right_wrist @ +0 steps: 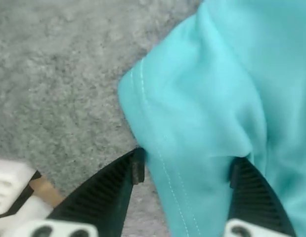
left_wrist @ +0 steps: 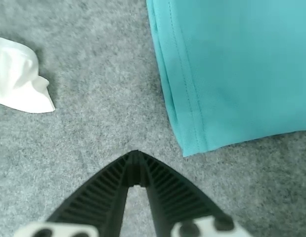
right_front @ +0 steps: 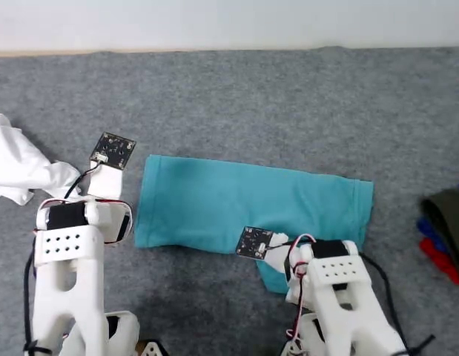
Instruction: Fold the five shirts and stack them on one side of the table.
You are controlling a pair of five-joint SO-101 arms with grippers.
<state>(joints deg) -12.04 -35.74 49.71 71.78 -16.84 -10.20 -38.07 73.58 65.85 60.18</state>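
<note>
A teal shirt (right_front: pixel 248 204), partly folded into a long band, lies across the middle of the grey mat (right_front: pixel 236 96). My right gripper (right_wrist: pixel 187 168) is open, with a bunched edge of the teal shirt (right_wrist: pixel 212 98) between its spread fingers; this is the flap at the shirt's near edge under the right arm (right_front: pixel 329 271). My left gripper (left_wrist: pixel 137 160) is shut and holds nothing. It hangs over bare mat just off the hemmed corner of the teal shirt (left_wrist: pixel 232 74). A crumpled white shirt (right_front: pixel 21 167) lies at the mat's left edge, beside the left arm (right_front: pixel 73 230).
At the right edge of the mat sits a pile of dark olive, blue and red shirts (right_front: pixel 443 226). The white shirt (left_wrist: pixel 19 79) lies a short way off from the left gripper. A pale wall runs along the far side.
</note>
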